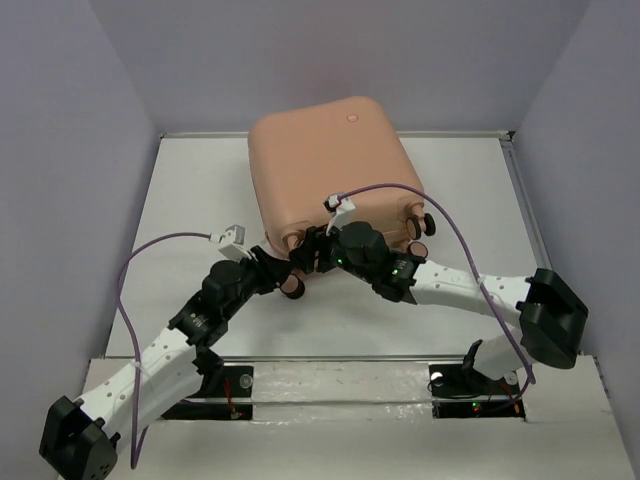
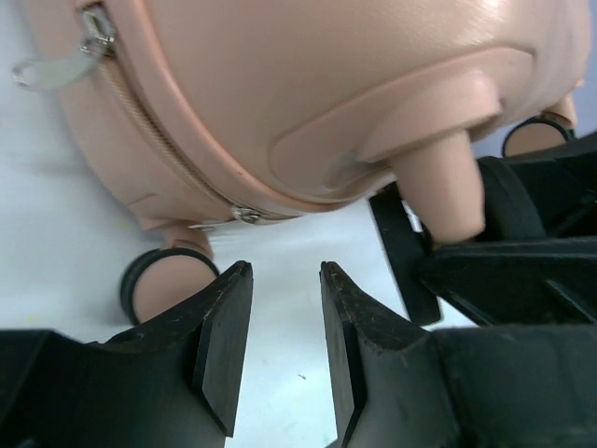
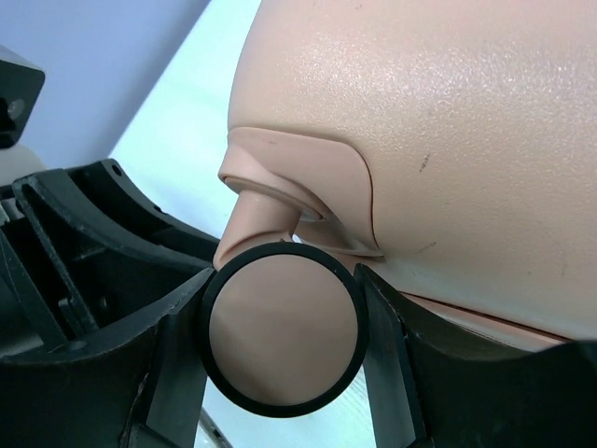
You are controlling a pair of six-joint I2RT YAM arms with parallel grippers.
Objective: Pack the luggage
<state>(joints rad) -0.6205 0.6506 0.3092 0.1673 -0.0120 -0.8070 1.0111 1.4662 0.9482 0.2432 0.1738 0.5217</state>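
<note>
Now the right end effector (image 3: 280, 322) grips a wheel (image 3: 280, 350) of the luggage (image 1: 335, 170) lying just ahead, while the left end effector (image 2: 284, 280), narrowly open and empty, hovers beside its zipper (image 2: 168, 154).

Suitcase (image 1: 335, 170): peach-pink hard shell, rounded square, closed, zipper (image 2: 154, 131) shut. Lies at the middle of the tabletop's far edge, black-rimmed wheels (image 1: 421, 222) pointing toward the near edge.
</note>
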